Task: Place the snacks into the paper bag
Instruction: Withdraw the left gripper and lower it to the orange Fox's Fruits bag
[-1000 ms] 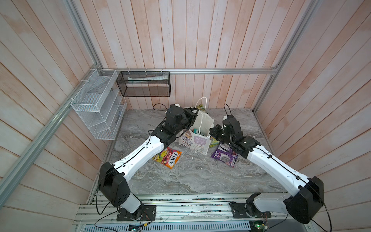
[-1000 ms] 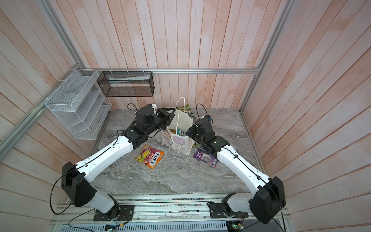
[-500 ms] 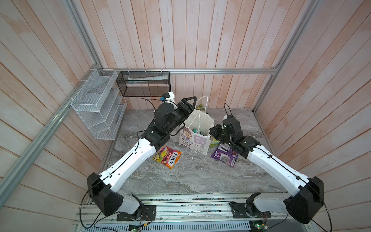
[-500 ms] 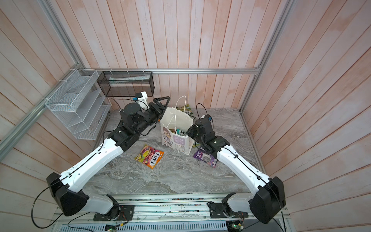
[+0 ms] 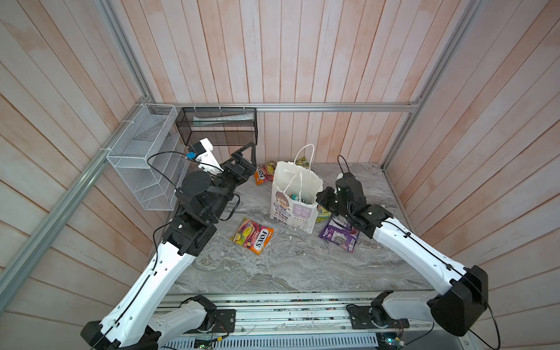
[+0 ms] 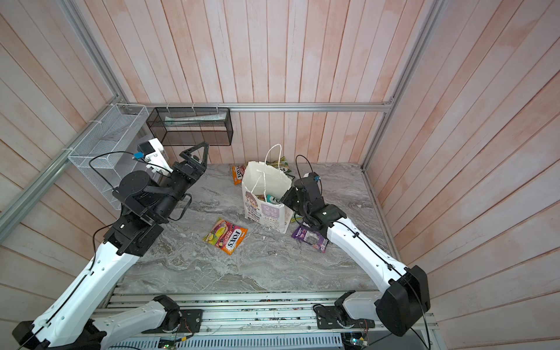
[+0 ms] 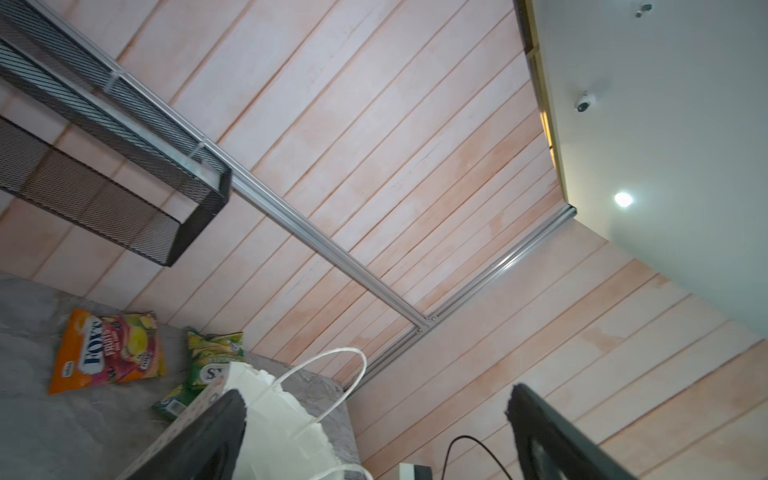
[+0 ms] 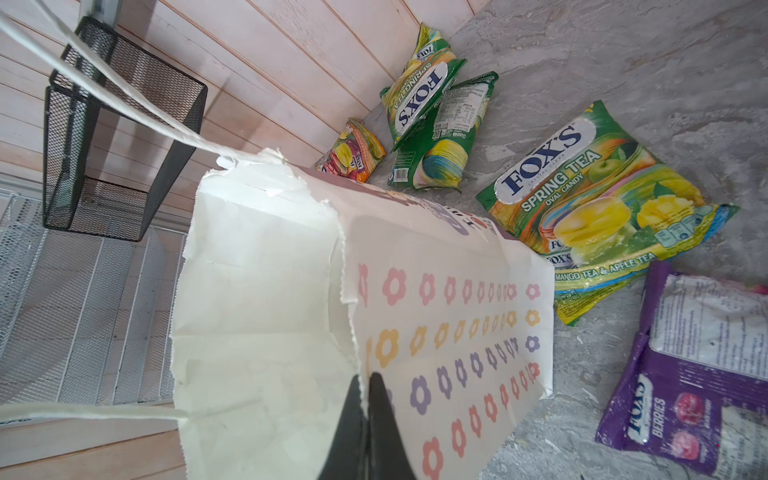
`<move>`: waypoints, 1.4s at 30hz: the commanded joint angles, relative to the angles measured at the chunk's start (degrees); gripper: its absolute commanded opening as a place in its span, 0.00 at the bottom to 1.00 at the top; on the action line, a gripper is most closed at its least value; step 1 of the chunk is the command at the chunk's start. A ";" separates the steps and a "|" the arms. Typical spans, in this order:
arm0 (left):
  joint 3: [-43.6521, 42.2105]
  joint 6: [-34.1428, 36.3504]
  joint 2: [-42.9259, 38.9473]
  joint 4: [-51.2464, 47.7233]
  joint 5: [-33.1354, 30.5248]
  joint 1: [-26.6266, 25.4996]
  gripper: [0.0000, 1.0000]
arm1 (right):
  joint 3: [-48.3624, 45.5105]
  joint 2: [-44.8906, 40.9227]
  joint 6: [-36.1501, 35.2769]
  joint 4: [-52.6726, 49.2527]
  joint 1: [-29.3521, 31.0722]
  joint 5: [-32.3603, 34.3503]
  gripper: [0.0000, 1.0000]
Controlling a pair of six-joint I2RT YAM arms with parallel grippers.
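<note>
Upright near the middle of the counter (image 5: 288,266): the paper bag (image 5: 291,212), mouth open. Inside, at least one packet (image 6: 272,200) showing through the mouth; how many more beneath it, impossible to tell. Pinched on the bag's rim on its own side, the right tool (image 8: 365,380), jaws closed flat on the paper edge, the same hold as a second ago. Judged to be keeping the mouth spread and the bag from tipping.

Outside the bag, most of the snacks:
- Green packet (image 8: 582,216) touching the bag's side.
- Purple packet (image 5: 338,236) just beside that, partly under the right arm (image 5: 409,242).
- Orange-pink packet (image 5: 253,236) alone on open counter, in front of the bag toward the left arm (image 5: 169,272).
- Orange packet (image 7: 108,353) and a green pair (image 8: 419,99) behind the bag, near the back wall (image 5: 333,133).

The change: the left tool (image 5: 246,156). A second ago over the bag mouth with jaws part-closed. Now drawn back to the left and raised, jaws spread wide with nothing between them.

Probably a packet just let go into the bag: one more delivered, left arm free for the next pick. Easiest next target by the look of it: the orange-pink packet, flat and unobstructed. About six still outside, so well short of done.
</note>
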 commanded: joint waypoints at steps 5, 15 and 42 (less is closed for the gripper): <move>-12.23 3.96 -8.18 -11.99 3.07 5.37 1.00 | 2.36 0.69 -1.20 -1.01 0.13 1.53 0.00; -29.36 -9.36 -8.09 -24.46 7.04 9.68 1.00 | 2.53 1.75 -1.29 -1.08 0.13 0.80 0.00; -40.89 -4.64 15.37 -8.70 12.45 18.01 0.87 | 0.97 -0.15 -1.12 -1.79 -0.10 1.54 0.00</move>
